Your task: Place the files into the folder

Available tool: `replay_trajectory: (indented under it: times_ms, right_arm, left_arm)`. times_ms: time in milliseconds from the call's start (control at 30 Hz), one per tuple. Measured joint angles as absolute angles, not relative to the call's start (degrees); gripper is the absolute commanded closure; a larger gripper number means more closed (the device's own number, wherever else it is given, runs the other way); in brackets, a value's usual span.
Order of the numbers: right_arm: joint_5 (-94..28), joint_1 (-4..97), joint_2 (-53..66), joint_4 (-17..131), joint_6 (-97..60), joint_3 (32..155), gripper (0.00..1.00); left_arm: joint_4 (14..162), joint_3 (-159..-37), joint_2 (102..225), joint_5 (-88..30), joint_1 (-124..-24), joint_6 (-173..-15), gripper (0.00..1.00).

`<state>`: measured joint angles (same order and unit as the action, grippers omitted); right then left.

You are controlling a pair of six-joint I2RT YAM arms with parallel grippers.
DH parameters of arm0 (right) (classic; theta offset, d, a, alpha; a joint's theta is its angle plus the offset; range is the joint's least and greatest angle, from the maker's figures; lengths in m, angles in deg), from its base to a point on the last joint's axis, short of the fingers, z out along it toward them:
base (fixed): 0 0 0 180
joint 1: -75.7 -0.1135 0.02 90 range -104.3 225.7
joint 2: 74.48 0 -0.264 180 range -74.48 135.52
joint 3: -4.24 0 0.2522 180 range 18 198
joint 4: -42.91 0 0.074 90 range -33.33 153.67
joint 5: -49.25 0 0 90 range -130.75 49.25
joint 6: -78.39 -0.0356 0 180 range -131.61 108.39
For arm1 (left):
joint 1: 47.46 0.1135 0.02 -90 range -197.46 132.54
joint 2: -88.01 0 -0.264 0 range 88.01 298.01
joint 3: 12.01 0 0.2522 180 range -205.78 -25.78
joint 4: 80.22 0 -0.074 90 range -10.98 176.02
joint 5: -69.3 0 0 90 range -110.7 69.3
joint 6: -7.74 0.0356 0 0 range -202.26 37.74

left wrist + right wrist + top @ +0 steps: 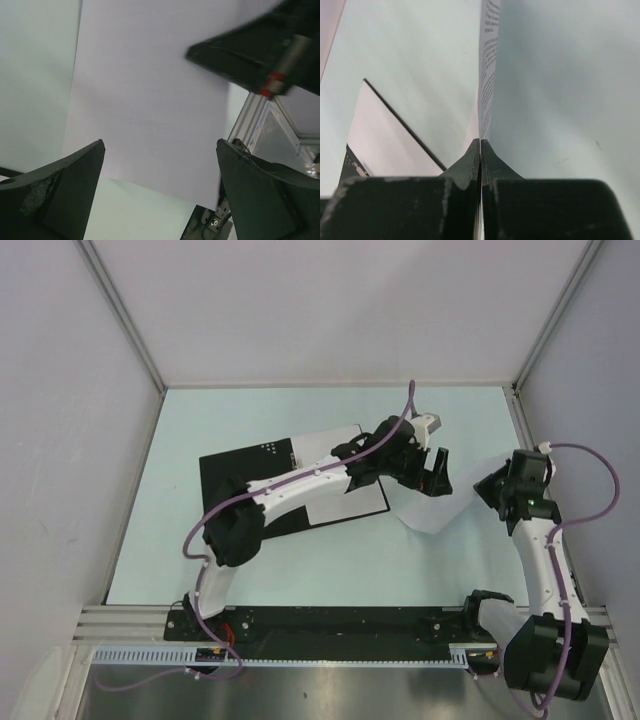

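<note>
A robotics lab cell: blank white panel walls in aluminium framing enclose a pale surface, with cabled left arm and right arm bolted to a black rail.

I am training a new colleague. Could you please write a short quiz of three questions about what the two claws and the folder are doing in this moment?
1. True or false: the right claw is shut on the edge of a printed sheet.
2. Choose one. The left claw is: A) shut on the folder; B) open and holding nothing; C) out of every view.
3. Fill in the missing word: the folder lies open on the table, with its ____ inside facing up.

Key: 1 true; 2 B; 3 black.
</note>
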<state>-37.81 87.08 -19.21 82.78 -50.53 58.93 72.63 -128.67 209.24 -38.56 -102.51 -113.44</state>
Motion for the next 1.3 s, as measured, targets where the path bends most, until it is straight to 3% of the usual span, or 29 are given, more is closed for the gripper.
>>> replay_trajectory:
  times_ms: [200, 567, 1000, 1100, 1200, 1233, 1300]
  right_arm:
    - [-41.55, 79.12, -17.22, 89.53, -52.91, 65.58, 1.00]
    - [-44.43, 76.17, -20.17, 96.00, -59.77, 66.78, 1.00]
    - [-46.27, 73.94, -21.46, 98.27, -62.66, 67.63, 0.97]
    - [-46.38, 73.88, -21.44, 98.25, -62.57, 67.65, 0.81]
    - [-46.18, 73.92, -21.11, 98.19, -61.70, 68.31, 0.47]
    - [-45.90, 74.14, -20.85, 97.90, -60.73, 68.83, 0.27]
    - [-44.61, 74.86, -20.24, 97.07, -58.79, 70.10, 0.05]
  left_arm:
    - [71.19, -128.84, 200.46, -30.92, -109.66, -102.25, 0.01]
    - [61.55, -130.53, 204.98, -16.05, -116.08, -93.66, 0.14]
    - [59.06, -135.03, 207.38, -10.37, -116.74, -91.27, 0.63]
    - [58.62, -135.73, 207.93, -10.85, -116.78, -91.19, 0.70]
    - [57.88, -135.90, 208.06, -11.48, -116.76, -91.21, 0.78]
    - [57.49, -136.01, 208.06, -11.79, -116.67, -91.25, 0.81]
    - [56.74, -136.12, 208.06, -12.42, -116.06, -91.51, 0.86]
